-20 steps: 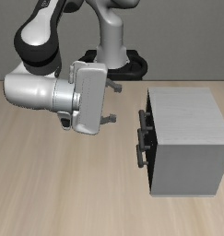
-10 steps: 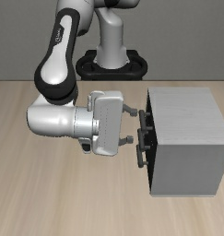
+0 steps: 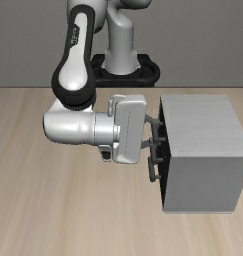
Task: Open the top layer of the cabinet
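And there was the arm [image 3: 78, 125], stretched out level over the table [image 3: 53, 200] on the exterior view's left of the cabinet [image 3: 203, 150], its top links cut off by the upper edge. The gripper [image 3: 151, 137] sat right against the cabinet's front, the side that faced the exterior view's left. The claw read as released: its dark fingers [image 3: 151, 121] stood spread apart, up at the far end of that front. Whether either finger actually touched a handle, hard to say, because the dark fingers blended with the dark handles there.

The cabinet itself, a plain grey box, stood on the table at the exterior view's right. Its front was seen nearly edge-on, so the seams between layers could not be made out, and no layer stood clearly pulled out from the box. Dark handles [image 3: 153, 168] poked out just beside the gripper, on its nearer side. At the exterior view's upper centre, the black base [image 3: 143, 70] was partly hidden by the arm.
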{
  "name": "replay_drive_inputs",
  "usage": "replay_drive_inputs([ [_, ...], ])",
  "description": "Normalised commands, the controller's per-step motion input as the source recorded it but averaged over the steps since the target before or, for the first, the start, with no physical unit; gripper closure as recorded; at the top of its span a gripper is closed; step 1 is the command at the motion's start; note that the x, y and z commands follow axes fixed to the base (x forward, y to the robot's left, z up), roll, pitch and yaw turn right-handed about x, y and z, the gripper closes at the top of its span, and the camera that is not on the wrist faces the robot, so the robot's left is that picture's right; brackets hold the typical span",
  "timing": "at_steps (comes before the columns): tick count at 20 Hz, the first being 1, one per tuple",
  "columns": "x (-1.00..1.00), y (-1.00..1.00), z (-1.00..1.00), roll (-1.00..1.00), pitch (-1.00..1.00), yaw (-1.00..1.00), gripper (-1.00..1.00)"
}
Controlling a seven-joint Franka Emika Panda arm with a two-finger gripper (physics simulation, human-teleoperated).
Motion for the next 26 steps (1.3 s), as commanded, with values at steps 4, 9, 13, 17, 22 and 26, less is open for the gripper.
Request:
replay_drive_inputs([
  [4, 0.0, -0.25, 0.0, 0.0, 0.0, 0.0, 1.0],
  [9, 0.0, -1.0, 0.0, 0.0, 0.0, 0.0, 1.0],
  [13, 0.0, -1.0, 0.0, 0.0, 0.0, 0.0, 1.0],
  [17, 0.0, -1.0, 0.0, 0.0, 0.0, 0.0, 1.0],
  [22, 0.0, -1.0, 0.0, 0.0, 0.0, 0.0, 1.0],
  [26, 0.0, -1.0, 0.0, 0.0, 0.0, 0.0, 1.0],
])
